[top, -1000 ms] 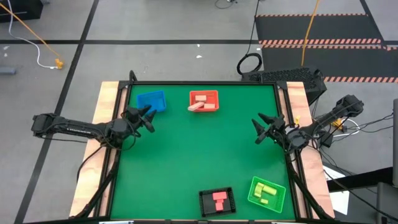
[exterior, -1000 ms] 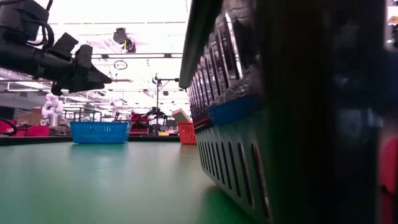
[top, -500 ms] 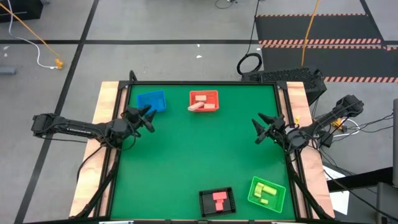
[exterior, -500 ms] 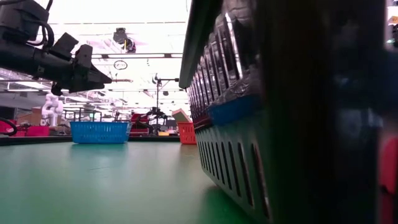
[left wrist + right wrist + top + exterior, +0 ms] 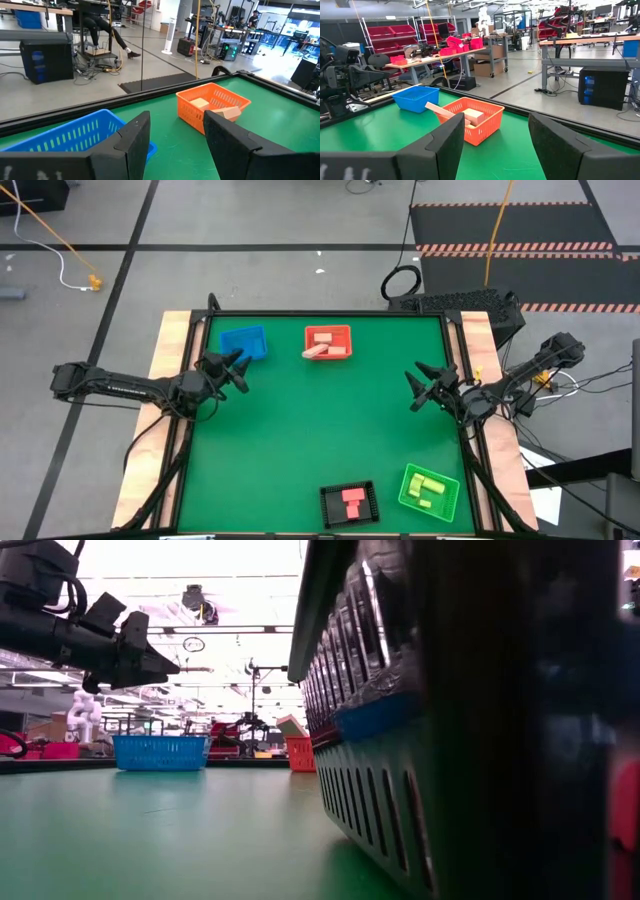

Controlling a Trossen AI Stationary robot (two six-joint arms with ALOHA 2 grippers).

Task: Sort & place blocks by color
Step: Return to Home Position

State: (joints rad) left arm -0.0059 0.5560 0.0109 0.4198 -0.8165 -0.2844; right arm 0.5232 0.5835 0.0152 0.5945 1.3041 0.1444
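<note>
Tan blocks [image 5: 322,351] lie in the red tray [image 5: 328,340] at the far middle, one leaning on its wall [image 5: 441,111]. Pink blocks [image 5: 353,501] lie in the black tray [image 5: 329,505] at the near edge. Yellow-green blocks [image 5: 430,488] lie in the green tray [image 5: 447,501] beside it. The blue tray [image 5: 243,343] stands at the far left. My left gripper [image 5: 238,368] hovers open just near of the blue tray, with nothing between its fingers [image 5: 132,142]. My right gripper [image 5: 416,388] hovers open by the table's right edge, nothing between its fingers [image 5: 445,145].
The green table top [image 5: 320,430] lies bare between the trays. In the low view the black tray's wall [image 5: 450,740] fills the right half and hides what is behind it. Wooden rails [image 5: 172,340] run along both sides. Benches and red bins stand in the room beyond.
</note>
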